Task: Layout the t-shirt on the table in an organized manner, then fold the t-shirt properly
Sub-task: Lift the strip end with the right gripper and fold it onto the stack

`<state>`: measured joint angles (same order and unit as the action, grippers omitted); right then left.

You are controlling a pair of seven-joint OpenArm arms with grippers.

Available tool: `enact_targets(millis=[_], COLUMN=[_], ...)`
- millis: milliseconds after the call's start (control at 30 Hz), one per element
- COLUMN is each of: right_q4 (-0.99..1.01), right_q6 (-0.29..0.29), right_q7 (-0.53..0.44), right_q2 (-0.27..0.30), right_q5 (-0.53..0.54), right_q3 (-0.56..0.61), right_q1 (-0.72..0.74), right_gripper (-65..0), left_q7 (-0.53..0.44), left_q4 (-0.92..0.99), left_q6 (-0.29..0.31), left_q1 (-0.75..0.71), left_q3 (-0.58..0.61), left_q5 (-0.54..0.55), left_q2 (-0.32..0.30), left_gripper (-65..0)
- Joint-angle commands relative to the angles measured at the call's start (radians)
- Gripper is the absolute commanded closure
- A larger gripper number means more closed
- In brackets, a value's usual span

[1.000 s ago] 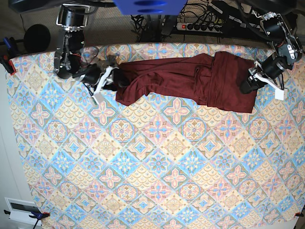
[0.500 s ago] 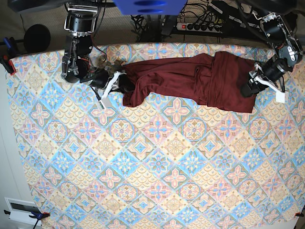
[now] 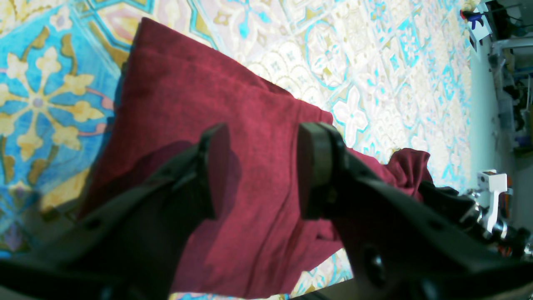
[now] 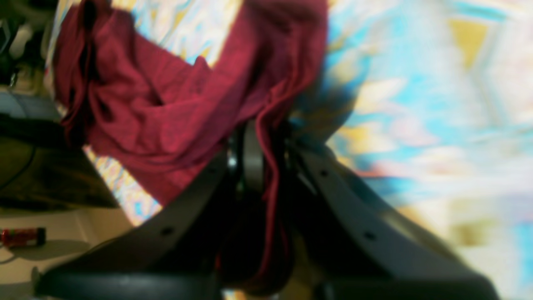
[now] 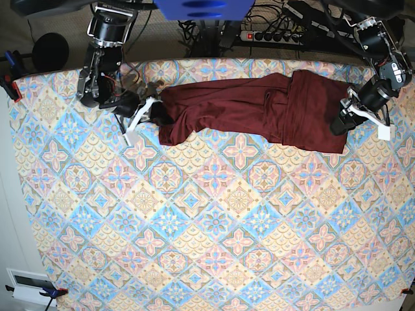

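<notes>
The dark maroon t-shirt lies bunched in a long strip along the far side of the patterned table. Its right part is folded into a flatter panel. My right gripper is at the strip's left end, shut on a fold of the shirt, which runs between the jaws. My left gripper is at the shirt's right edge. In the left wrist view it is open, with its two pads apart high above the flat maroon cloth.
A power strip and cables lie beyond the table's far edge. A black round object stands at the far left, with a clamp on the left edge. A white box sits at the front left corner.
My right gripper carried the shirt's left end a little to the right, then back to the left. My left gripper stayed at the right edge, shifting only slightly.
</notes>
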<state>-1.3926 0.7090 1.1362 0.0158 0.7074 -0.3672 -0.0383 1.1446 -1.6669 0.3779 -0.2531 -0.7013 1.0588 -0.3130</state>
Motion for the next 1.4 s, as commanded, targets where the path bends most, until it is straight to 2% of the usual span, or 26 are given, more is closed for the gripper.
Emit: enact_targets(millis=[0,367,467,700,767,900,1000,1100,1267,1367], right_q4=[-0.014,0.158,0.17,0.019,-0.041,-0.166,-0.255,-0.314,-0.336,-0.336], right_q6=[-0.011,-0.011,-0.011,-0.011,-0.011,-0.011,-0.011,-0.011,-0.011,-0.011], right_q7=[-0.023,-0.124,-0.135,-0.092,-0.075,-0.063,-0.063,-0.063,-0.066,-0.066], right_q2=[0.033,0.155,0.187,0.189,0.175,0.111,0.071,0.034,-0.032,-0.07], right_q5=[-0.021,-0.022,-0.019,-0.016,-0.016,-0.015,-0.005,0.051,0.079,0.082], right_q3=[-0.017,-0.125,-0.125,-0.12,-0.115,-0.069,0.009,0.084,0.17,0.219], right_q1=[0.058,0.196,0.209,0.202,0.199,0.156,0.136,0.136,0.136,0.136], right_gripper=[0.0,0.0,0.0,0.0,0.0,0.0,0.0,0.0,0.0,0.0], left_q7=[-0.019,-0.019,-0.019,-0.019,-0.019,-0.019,-0.019,-0.019,-0.019,-0.019], left_q4=[-0.012,-0.012,-0.012,-0.012,-0.012,-0.012,-0.012,-0.012,-0.012,-0.012], left_q6=[0.003,0.002,0.002,0.0,0.0,0.0,0.0,0.0,0.0,0.0], left_q1=[0.007,0.034,0.034,0.034,0.033,0.03,0.027,0.025,0.027,0.025], left_q3=[-0.008,-0.008,-0.005,-0.001,-0.001,-0.001,-0.001,-0.002,-0.002,-0.002], left_q5=[0.021,-0.007,-0.009,-0.01,-0.01,-0.01,-0.01,-0.012,-0.071,-0.071], left_q2=[-0.016,-0.01,0.016,0.041,0.042,0.044,0.044,0.044,0.045,0.045], left_gripper=[-26.2,-26.2,-26.2,-26.2,-26.2,-26.2,-26.2,-26.2,-26.2,-26.2])
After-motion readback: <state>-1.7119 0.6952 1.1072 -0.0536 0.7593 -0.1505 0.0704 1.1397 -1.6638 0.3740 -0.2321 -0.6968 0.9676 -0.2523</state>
